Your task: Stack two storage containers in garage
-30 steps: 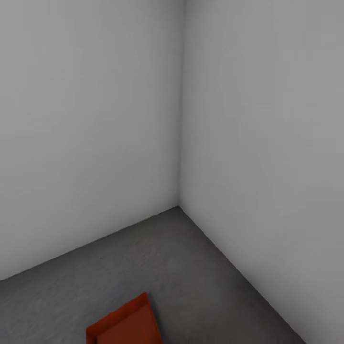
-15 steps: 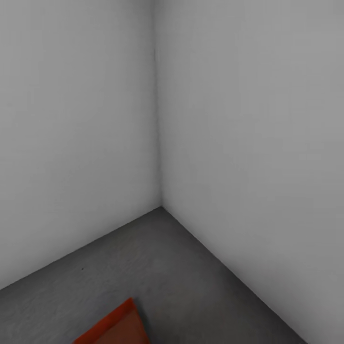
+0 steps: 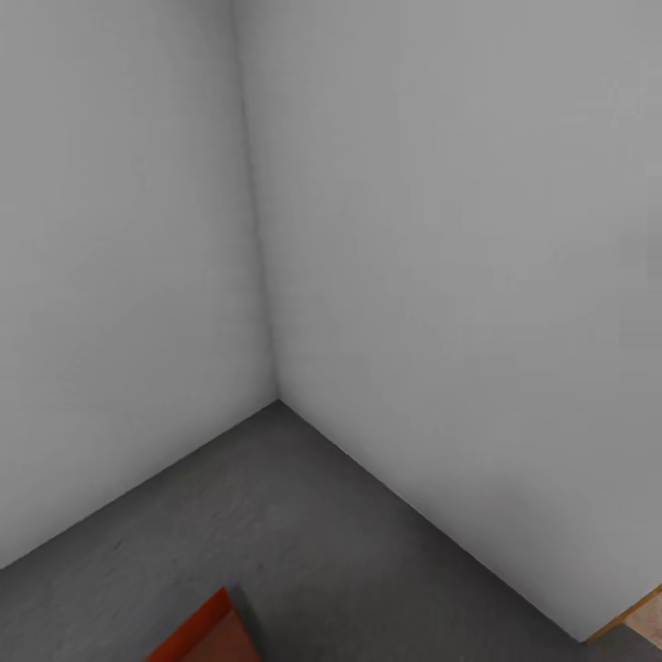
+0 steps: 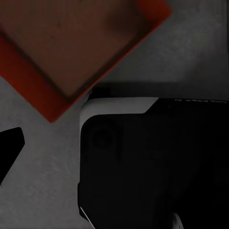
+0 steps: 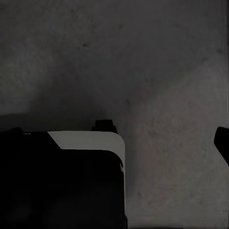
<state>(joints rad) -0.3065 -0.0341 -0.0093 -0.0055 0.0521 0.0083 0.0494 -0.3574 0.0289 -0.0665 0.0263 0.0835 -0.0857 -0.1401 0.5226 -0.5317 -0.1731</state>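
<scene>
- Orange-red plastic showed in two views: a corner of a storage container (image 3: 204, 633) lay on the dark grey concrete floor (image 3: 313, 515) at the head view's lower edge, near a bare corner of the grey-white walls (image 3: 441, 257).
- Seen from the left wrist camera, the same kind of container (image 4: 71, 45) sat flat on the floor (image 4: 191, 52), open side up, just ahead of that arm's dark housing (image 4: 148, 162) and apart from it.
- Its corners pointed diagonally across both views; with so little of it in frame, I could not tell which way its long axis ran.
- It looked light and rigid, with thin upright walls and smooth, probably slippery plastic; pinching a rim wall near the middle of a long side seemed the safest hold.
- Neither arm held anything that I could see; fingertips were not clearly visible, so how far each stood open could not be told.
- Under the right wrist lay only speckled floor (image 5: 157, 71).
</scene>
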